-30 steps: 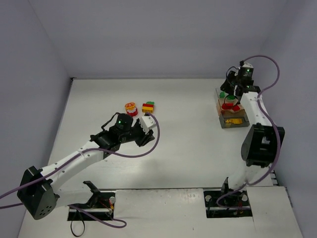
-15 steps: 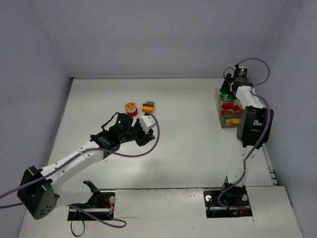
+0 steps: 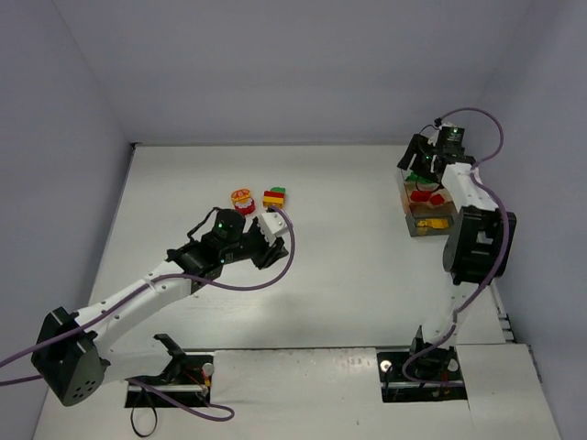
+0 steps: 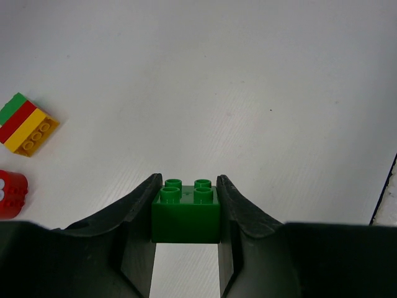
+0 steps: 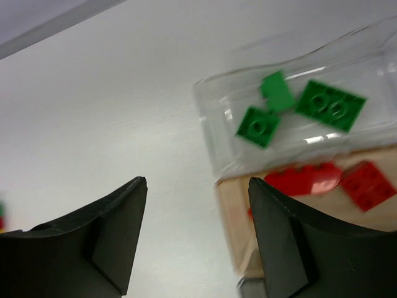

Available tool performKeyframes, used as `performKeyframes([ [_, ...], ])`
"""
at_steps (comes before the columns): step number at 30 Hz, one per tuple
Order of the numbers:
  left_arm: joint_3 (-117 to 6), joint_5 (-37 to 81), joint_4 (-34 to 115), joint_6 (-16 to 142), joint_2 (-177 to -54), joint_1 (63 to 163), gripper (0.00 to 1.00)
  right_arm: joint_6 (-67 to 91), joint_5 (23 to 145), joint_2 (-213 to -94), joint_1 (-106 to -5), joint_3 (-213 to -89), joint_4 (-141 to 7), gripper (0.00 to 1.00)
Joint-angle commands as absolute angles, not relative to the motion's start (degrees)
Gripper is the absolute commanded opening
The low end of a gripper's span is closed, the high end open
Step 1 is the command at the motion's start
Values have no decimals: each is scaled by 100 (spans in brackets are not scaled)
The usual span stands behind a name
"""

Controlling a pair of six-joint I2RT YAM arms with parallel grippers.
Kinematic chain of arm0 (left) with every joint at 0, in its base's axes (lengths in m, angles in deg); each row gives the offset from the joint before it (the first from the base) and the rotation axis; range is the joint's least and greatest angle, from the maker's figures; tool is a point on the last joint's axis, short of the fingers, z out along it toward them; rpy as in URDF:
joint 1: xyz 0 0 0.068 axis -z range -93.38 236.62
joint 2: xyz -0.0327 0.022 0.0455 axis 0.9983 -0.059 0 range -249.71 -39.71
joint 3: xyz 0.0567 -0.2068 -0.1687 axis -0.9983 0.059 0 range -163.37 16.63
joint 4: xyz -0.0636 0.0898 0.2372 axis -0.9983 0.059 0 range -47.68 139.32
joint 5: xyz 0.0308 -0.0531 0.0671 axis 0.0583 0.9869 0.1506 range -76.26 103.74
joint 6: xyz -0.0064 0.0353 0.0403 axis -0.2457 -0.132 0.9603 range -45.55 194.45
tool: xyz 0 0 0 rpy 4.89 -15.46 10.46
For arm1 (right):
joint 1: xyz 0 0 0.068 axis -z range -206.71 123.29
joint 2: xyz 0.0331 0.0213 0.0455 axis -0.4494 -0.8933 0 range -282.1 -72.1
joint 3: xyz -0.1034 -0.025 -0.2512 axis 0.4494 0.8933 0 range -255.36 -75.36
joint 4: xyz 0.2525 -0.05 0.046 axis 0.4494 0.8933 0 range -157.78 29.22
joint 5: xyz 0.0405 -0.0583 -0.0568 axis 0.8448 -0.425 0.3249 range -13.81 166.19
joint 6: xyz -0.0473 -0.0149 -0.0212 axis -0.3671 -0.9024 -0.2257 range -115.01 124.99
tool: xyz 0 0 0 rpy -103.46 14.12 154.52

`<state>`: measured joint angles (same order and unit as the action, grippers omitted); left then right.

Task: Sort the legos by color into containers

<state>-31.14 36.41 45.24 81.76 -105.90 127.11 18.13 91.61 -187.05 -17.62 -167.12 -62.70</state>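
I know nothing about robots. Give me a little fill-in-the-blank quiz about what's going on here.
1. The left gripper is shut on a ___ brick.
2. The right gripper is ___ and holds nothing.
3. In the tray, the pieces next to the green ones are ___.
Missing words: green; open; red.

A matt white desk (image 3: 358, 247) spreads under soft, even light; plain pale lilac walls (image 3: 303, 64) rise behind and beside it.

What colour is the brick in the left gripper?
The brick is green; the left wrist view shows it best.
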Motion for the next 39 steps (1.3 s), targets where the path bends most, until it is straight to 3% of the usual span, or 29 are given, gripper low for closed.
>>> performKeyframes([
  [1,-3188,3712,4092,8244,-10325,12696,6,2124,10358,-17170,-2220,-16370,-6523,64],
  [8,-3180,3632,3889,8315,-10176,12696,6,2834,11362,-15527,-3704,-14869,-6593,64],
  [15,-3294,3755,3960,8368,-10097,12714,9,3723,11495,-14690,-5076,-13988,-7111,64],
  [25,-3443,3799,4056,8455,-10097,12740,10,4155,11302,-14671,-6238,-13723,-7445,64],
  [39,-3478,3826,4030,8464,-10053,12766,10,4164,11153,-15155,-6669,-13653,-7648,64],
])
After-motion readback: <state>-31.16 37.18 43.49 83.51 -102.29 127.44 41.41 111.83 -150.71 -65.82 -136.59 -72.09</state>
